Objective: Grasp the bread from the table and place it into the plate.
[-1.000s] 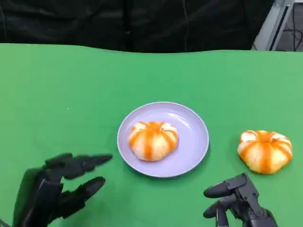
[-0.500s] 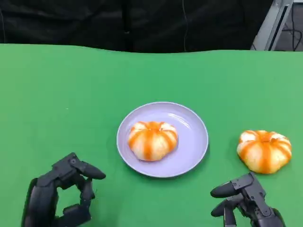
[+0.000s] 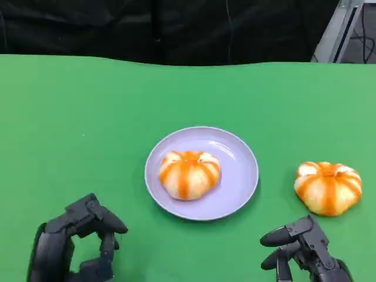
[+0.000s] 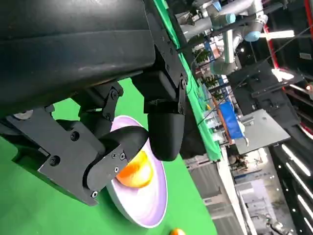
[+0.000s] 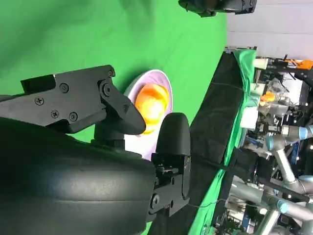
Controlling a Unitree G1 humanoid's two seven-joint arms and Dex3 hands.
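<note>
One orange-striped bread bun (image 3: pixel 190 174) lies in the lilac plate (image 3: pixel 235 188) at the table's middle; the left wrist view shows that bun (image 4: pixel 134 171) in the plate (image 4: pixel 142 208), and so does the right wrist view, bun (image 5: pixel 152 103) and plate (image 5: pixel 132 90). A second bun (image 3: pixel 328 187) sits on the green cloth to the right of the plate. My left hand (image 3: pixel 76 247) is at the near left, fingers curled in on nothing. My right hand (image 3: pixel 302 252) is at the near right, below the second bun, fingers apart and holding nothing.
The green table (image 3: pixel 88 117) ends at a black backdrop along the far edge. A metal frame (image 3: pixel 338 29) stands at the far right corner. Lab equipment shows beyond the table in both wrist views.
My left hand's fingers, stretched out toward the plate a second ago, have curled in. The right hand has barely moved. Both buns and the plate stay put.
</note>
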